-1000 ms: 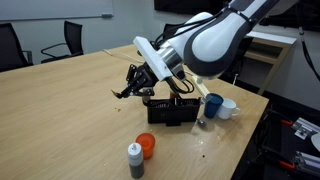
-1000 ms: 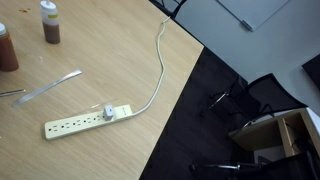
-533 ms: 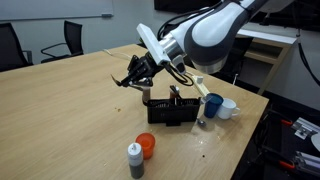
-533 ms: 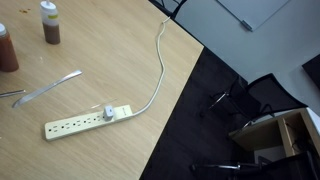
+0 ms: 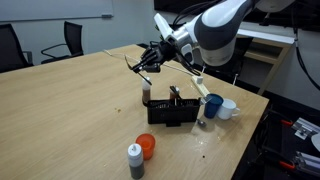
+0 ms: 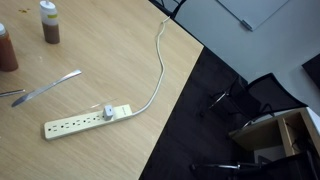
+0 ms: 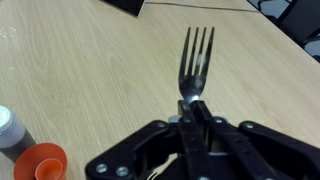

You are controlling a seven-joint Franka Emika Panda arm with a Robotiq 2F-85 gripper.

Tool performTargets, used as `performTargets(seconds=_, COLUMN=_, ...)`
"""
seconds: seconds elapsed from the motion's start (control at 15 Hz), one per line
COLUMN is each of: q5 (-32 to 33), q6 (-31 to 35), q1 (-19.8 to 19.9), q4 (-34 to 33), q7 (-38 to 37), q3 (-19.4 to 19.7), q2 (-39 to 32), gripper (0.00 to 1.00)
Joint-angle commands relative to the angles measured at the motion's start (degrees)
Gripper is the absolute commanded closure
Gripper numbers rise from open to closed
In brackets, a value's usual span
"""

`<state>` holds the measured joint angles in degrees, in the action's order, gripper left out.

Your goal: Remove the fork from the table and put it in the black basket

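Silvery-grey metal, the fork (image 7: 197, 58) is pinched by its handle in the gripper (image 7: 196, 108). The jaws are pressed together on the handle near the fork's head, and the four tines point to 12 o'clock in the wrist view. The fork hangs clear of the wooden table (image 7: 80, 70), touching nothing but the fingers.

At 8 o'clock in that view, well below the fork, stand an orange cap-like cup (image 7: 40, 165) and, just beside it at 10 o'clock, a grey bottle (image 7: 8, 128).

In an exterior view the arm (image 5: 215, 30) holds the gripper high above the tabletop. The black basket (image 5: 172, 110) lies below it, towards 5 o'clock and well apart. Two bottles stand between the two. The basket sits flat on the table with a few dark upright things in its compartments, too small to name. Just beside it at 3 o'clock stand a blue cup (image 5: 212, 105) and then a white mug (image 5: 229, 107). A pale power strip (image 5: 197, 82) slants up towards 11 o'clock from about the blue cup.

The exterior view that shows no arm has a power strip (image 6: 87, 120) with its cable (image 6: 160, 60) running to 12 o'clock. A shiny flat strip (image 6: 45, 88) lies at 10 o'clock from the power strip, and two bottles (image 6: 48, 20) stand at the far left edge
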<state>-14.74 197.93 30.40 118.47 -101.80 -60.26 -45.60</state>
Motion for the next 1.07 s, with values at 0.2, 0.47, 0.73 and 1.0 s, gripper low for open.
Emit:
performTargets(seconds=0.2, q5=2.2, q6=0.0, q1=8.3, q4=1.4, q7=-0.5, q3=-7.7, q2=-10.2, gripper=0.97)
performTargets(seconds=0.47, q5=2.1, q6=-0.1, q1=9.5, q4=2.5, q7=0.3, q3=-7.6, q2=-15.0, gripper=0.97)
performTargets(seconds=0.73, q5=2.6, q6=0.0, q1=10.0, q4=2.8, q7=1.1, q3=-7.3, q2=-18.5, gripper=0.97)
performTargets(seconds=1.0, q5=4.4, q6=0.0, q1=10.6, q4=2.5, q7=2.3, q3=-7.4, q2=-20.8, gripper=0.97)
